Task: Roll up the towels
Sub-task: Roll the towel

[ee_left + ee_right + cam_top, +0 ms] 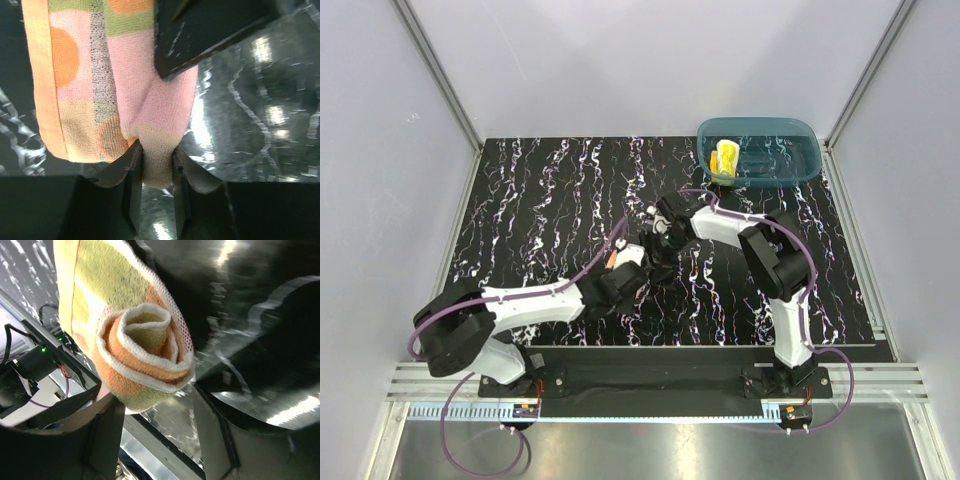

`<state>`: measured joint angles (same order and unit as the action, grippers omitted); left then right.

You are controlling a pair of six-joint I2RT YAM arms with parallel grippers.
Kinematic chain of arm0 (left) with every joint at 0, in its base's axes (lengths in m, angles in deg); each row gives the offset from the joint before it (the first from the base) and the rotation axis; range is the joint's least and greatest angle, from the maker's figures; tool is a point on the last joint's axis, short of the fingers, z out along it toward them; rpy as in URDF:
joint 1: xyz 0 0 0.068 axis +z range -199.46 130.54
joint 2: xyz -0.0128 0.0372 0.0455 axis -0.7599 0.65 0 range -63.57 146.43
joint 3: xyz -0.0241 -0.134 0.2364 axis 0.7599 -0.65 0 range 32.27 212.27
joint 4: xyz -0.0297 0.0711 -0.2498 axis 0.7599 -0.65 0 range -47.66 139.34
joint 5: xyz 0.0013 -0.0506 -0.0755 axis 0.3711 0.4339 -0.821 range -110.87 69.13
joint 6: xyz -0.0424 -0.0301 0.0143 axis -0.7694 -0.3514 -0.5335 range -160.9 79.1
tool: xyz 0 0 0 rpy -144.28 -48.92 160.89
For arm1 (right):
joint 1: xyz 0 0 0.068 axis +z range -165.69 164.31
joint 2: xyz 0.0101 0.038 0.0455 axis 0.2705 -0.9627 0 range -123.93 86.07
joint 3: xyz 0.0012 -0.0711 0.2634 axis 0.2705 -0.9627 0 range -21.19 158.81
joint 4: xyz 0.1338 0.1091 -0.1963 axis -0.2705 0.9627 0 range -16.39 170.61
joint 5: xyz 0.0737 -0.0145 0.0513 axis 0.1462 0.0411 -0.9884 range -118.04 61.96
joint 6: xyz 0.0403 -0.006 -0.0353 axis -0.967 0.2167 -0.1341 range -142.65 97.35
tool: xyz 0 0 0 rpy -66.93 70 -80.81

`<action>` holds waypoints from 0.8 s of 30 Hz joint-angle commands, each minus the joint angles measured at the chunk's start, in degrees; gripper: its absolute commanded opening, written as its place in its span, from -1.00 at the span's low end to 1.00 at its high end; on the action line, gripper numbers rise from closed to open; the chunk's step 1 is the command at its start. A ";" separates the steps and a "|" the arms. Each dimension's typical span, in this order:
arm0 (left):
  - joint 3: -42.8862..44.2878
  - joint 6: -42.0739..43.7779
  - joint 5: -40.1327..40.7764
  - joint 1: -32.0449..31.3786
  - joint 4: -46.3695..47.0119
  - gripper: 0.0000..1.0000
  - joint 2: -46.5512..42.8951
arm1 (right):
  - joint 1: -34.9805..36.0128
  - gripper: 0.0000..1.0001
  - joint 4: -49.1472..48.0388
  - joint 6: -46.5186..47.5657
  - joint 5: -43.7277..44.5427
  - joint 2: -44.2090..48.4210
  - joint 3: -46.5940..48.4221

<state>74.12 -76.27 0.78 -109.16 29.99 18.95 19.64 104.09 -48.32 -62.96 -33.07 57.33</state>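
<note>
**Dotted towel rolled, one end pinched**

Black marbled desk (pixel 540 230) and pale walls framed a teal tub (pixel 790 168). The yellow towel (pixel 726 158) lay inside that tub. Nearer the arms and to the left of the tub, both arms met at the dotted towel (pixel 140 350), which was wound into a roll. The left pincer (pixel 156 152) was clenched on one end of the cloth. The right pincer (pixel 156 400) stood released, its fingers apart about the roll's spiral end with a gap on one side.
</note>
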 commanded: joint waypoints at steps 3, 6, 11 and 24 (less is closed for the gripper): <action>-2.91 -1.36 -17.42 4.15 6.60 -0.69 -4.20 | -7.20 0.27 5.46 6.24 15.84 0.74 -0.48; -3.09 -2.33 -21.29 6.08 7.84 -0.70 -5.00 | -9.31 0.32 8.45 7.65 18.39 2.23 1.89; -3.44 -3.73 -27.71 8.11 9.68 -0.70 -5.62 | -10.89 0.45 12.49 8.62 21.55 3.46 5.93; -12.04 -11.90 -39.12 15.40 22.76 -0.74 -4.12 | -12.83 0.52 9.10 5.47 15.43 18.48 -0.37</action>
<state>64.96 -84.20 -32.71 -95.65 47.89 15.15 6.24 116.60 -41.24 -43.00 -21.63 59.80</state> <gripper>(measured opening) 0.274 0.761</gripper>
